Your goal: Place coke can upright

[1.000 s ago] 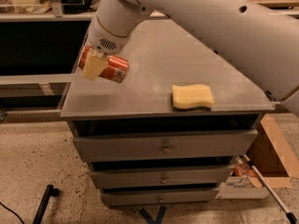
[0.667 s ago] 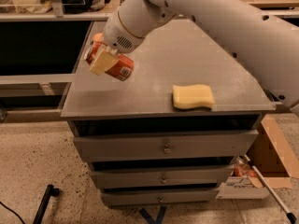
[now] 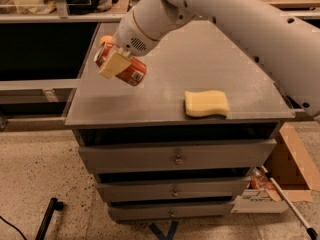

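Over the left part of the counter (image 3: 200, 59), we find the end effector (image 3: 117, 63) at the tip of the white arm (image 3: 240, 24), closed firmly on the coke can (image 3: 134, 74), with one cream pad (image 3: 113, 65) lying flat across the can's middle. The can sits right in the grasp, not beside it, so what matters is its tilt. Its long axis slopes from the upper left down to the lower right, nearer to lying than to standing, and the lower end points toward the yellow sponge (image 3: 206, 104). We judge from the soft shadow beneath it that the can hangs clear of the counter. To stand it up, we think the wrist must turn until that axis is vertical and then bring the lower end down onto the bare surface below. The sponge is well apart to the right and should not interfere, but the counter's left edge is near, which leaves little room for a drift that way. As for writing, we see white marks on the red side near the lower end but cannot read them, and nothing else carries legible text.
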Robot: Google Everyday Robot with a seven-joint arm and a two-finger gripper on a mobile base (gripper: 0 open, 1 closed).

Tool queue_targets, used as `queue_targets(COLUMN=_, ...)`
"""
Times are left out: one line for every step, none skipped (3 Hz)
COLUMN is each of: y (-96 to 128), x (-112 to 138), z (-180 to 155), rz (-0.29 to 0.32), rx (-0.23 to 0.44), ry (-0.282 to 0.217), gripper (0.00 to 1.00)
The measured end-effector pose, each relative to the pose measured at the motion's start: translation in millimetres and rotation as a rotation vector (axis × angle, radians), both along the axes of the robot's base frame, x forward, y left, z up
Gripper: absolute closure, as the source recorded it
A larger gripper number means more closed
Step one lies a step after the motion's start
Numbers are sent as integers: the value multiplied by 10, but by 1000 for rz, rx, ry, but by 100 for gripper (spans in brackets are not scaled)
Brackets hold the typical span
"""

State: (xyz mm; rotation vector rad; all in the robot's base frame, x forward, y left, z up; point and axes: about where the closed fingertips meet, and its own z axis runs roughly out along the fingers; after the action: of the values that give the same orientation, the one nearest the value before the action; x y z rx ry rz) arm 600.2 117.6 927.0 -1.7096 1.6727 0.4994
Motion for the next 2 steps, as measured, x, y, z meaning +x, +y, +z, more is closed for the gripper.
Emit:
queue_targets(y=-141, x=126, z=60, rz=-15, rx=73, ry=18, gripper=100)
queue_targets(y=-260, x=304, z=231, rz=-26, rx=126, ry=15, gripper=100)
